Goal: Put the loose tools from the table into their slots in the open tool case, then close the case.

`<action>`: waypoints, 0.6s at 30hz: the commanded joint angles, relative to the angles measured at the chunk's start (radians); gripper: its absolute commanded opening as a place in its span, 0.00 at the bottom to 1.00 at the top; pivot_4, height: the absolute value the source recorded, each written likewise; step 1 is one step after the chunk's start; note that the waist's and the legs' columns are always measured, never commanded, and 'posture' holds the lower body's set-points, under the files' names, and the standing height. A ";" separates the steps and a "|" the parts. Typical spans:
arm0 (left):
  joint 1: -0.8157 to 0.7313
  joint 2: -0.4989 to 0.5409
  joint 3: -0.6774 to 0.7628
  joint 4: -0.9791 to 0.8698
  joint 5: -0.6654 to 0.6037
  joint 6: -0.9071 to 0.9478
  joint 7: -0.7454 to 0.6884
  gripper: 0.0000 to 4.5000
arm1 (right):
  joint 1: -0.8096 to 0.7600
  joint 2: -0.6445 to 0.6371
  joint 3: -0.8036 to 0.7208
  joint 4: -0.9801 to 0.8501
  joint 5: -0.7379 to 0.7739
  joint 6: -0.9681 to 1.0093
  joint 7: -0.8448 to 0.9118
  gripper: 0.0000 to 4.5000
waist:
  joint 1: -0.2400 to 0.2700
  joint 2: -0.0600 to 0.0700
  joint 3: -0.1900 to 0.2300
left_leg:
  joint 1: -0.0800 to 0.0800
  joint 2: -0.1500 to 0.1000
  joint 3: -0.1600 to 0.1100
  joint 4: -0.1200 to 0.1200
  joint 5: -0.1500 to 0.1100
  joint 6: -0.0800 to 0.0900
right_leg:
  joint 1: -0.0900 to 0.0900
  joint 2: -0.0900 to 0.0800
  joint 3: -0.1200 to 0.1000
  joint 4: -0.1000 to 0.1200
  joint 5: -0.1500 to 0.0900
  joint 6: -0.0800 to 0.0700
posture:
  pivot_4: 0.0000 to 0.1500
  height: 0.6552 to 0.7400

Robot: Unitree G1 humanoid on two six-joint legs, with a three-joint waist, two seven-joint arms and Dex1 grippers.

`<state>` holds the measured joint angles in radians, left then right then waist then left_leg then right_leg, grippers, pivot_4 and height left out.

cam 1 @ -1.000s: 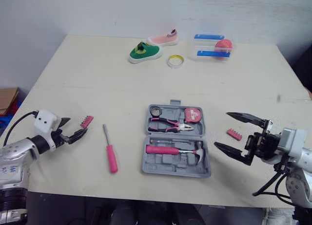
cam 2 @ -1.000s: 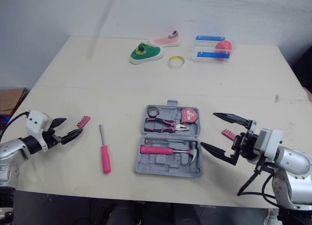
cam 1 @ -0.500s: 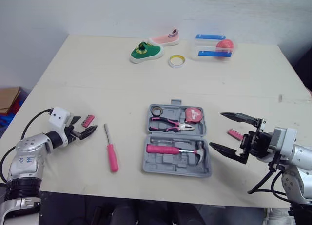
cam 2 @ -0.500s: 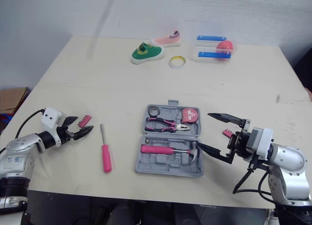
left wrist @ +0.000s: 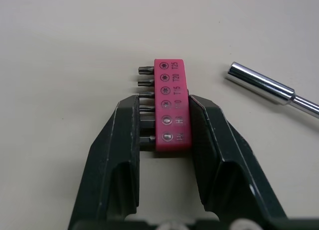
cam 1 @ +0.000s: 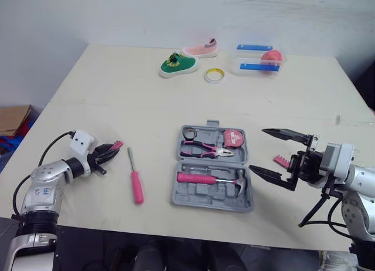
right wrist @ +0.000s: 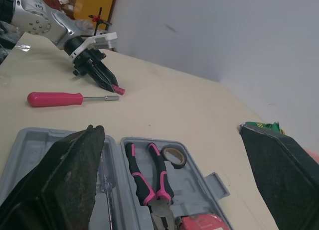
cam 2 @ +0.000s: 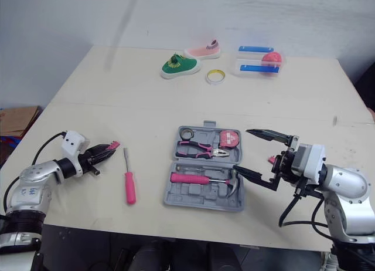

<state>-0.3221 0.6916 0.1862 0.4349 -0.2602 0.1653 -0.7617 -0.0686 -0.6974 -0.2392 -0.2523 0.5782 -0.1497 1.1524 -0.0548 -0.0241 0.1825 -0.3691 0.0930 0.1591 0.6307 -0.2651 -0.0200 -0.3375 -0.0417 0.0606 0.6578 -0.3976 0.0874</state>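
Bit holder [left wrist: 172, 106] lies between the fingers [left wrist: 124, 140] of our left gripper [left wrist: 163, 103], long axis running along them, left of the screwdriver [cam 1: 135, 177] and tool case [cam 1: 199, 197]. Fingers pinched onto its sides. Our right gripper [cam 1: 258, 149] hangs wide open, empty, beside the case.

- Soft, even light, seemingly from above, covers the table [cam 1: 176, 101]; no part of it burns out.
- Shadows are faint: a thin dark rim lies under the tool case [cam 1: 202, 197] along its side nearest the table's front edge.
- The screwdriver [left wrist: 269, 90] carries a bright glint of glare on its metal shaft.
- The bit holder [left wrist: 171, 105] is evenly lit, its printed marks readable.
- The fingers [right wrist: 65, 175] of the right gripper [cam 1: 257, 149] loom close, dark and out of focus.
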 commanded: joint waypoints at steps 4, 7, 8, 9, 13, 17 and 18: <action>0.044 0.024 0.075 0.011 -0.023 -0.112 -0.015 0.16 | 0.026 -0.003 -0.028 -0.047 0.019 -0.001 -0.008 1.00 | -0.009 0.000 0.000 | 0.000 0.001 0.000 -0.001 0.001 0.000 | 0.000 0.001 0.000 0.000 0.000 -0.001 | 1.00 1.00; 0.035 0.035 0.143 -0.097 -0.116 -0.179 -0.093 0.16 | 0.051 0.000 -0.040 -0.028 0.018 -0.028 0.012 1.00 | -0.008 -0.007 0.004 | -0.003 0.002 -0.001 -0.002 0.001 -0.002 | -0.003 0.002 -0.001 0.000 0.000 -0.002 | 1.00 1.00; 0.037 0.043 0.148 -0.139 -0.132 -0.192 -0.122 0.16 | 0.060 0.000 -0.046 -0.018 0.018 -0.040 0.022 1.00 | -0.005 -0.009 0.005 | -0.005 0.002 -0.001 -0.002 0.002 -0.003 | -0.004 0.002 -0.001 0.000 0.000 -0.002 | 1.00 1.00; 0.037 0.052 0.147 -0.184 -0.145 -0.196 -0.151 0.16 | 0.069 -0.003 -0.050 -0.010 0.017 -0.050 0.034 1.00 | -0.003 -0.009 0.005 | -0.006 0.002 -0.002 -0.001 0.003 -0.004 | -0.005 0.002 -0.002 -0.001 0.000 -0.002 | 1.00 1.00; 0.029 0.102 0.048 -0.401 -0.177 -0.152 -0.301 0.16 | 0.102 -0.030 -0.063 0.023 0.009 -0.087 0.099 1.00 | 0.009 -0.009 0.006 | -0.008 0.000 -0.001 -0.001 0.002 -0.005 | -0.003 0.001 -0.002 -0.007 0.000 -0.001 | 1.00 1.00; -0.027 0.132 -0.043 -0.581 -0.253 0.010 -0.360 0.16 | 0.115 -0.046 -0.065 0.025 0.022 -0.076 0.125 1.00 | 0.011 -0.008 0.006 | -0.009 0.000 0.001 -0.001 0.001 -0.004 | -0.002 0.001 -0.001 -0.012 0.002 0.002 | 1.00 1.00; -0.038 0.136 -0.077 -0.615 -0.247 0.033 -0.377 0.16 | 0.118 -0.052 -0.064 0.025 0.022 -0.074 0.134 1.00 | 0.011 -0.008 0.006 | -0.009 0.000 0.001 -0.001 0.001 -0.004 | -0.002 0.002 -0.001 -0.013 0.002 0.002 | 1.00 1.00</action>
<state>-0.3458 0.8092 0.1385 -0.1051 -0.4852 0.1639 -1.1071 0.0453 -0.7346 -0.2797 -0.2186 0.5792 -0.2170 1.2710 -0.0437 -0.0323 0.1889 -0.3782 0.0928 0.1604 0.6296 -0.2639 -0.0239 -0.3398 -0.0396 0.0601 0.6446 -0.3954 0.0898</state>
